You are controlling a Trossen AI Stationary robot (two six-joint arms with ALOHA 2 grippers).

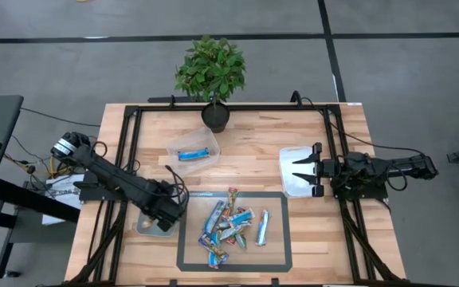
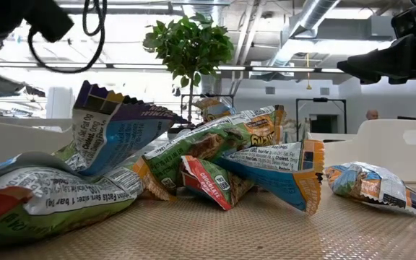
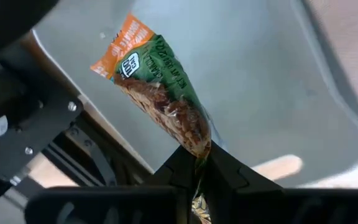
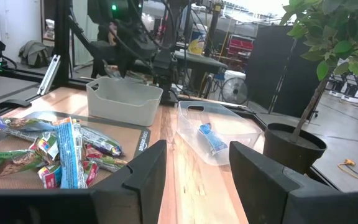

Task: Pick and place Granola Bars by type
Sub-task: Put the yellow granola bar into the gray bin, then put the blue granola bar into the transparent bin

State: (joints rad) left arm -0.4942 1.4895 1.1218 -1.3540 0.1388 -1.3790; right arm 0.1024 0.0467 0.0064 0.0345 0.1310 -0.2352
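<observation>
Over the grey bin (image 3: 278, 93) at the bench's left side: left pincer (image 3: 201, 163) pinching a green-and-orange wrapped granola bar (image 3: 160, 93) by its tail. Best lowered, apparently inside the walls, before letting go. Right pincer (image 4: 197, 165) spread, waiting over the white bin (image 1: 292, 171).

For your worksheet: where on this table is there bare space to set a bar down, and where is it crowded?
Bare wood lies between the bin with one blue bar and the right bin, and right of the mat. The bar pile crowds the mat's middle.
</observation>
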